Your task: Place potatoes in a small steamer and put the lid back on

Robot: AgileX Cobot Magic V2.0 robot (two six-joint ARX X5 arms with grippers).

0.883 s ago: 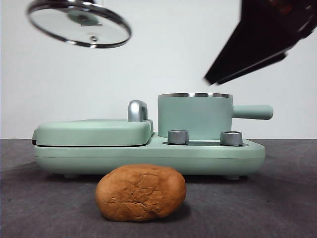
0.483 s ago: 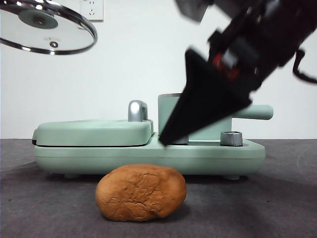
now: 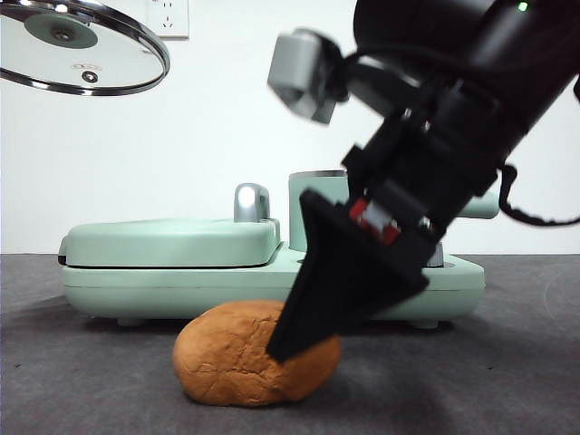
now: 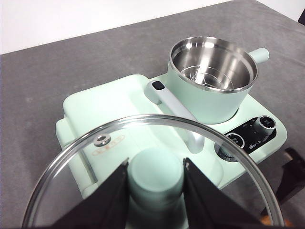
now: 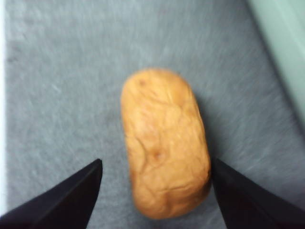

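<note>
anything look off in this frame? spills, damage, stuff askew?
Nothing stands out. The potato lies intact on the table, between the right tool's open jaws. The left tool holds the lid aloft by its knob, slightly tilted. The steamer sits upright and holds no food.

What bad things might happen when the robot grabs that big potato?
1. The right pincer is open around the potato, which is smooth and rounded, so it might slip or roll out of the grip.
2. The potato looks narrower than the steamer, but it could catch on the rim.
3. The left pincer holds the glass lid by its knob, high above the table; if it slipped, the lid could break.
</note>
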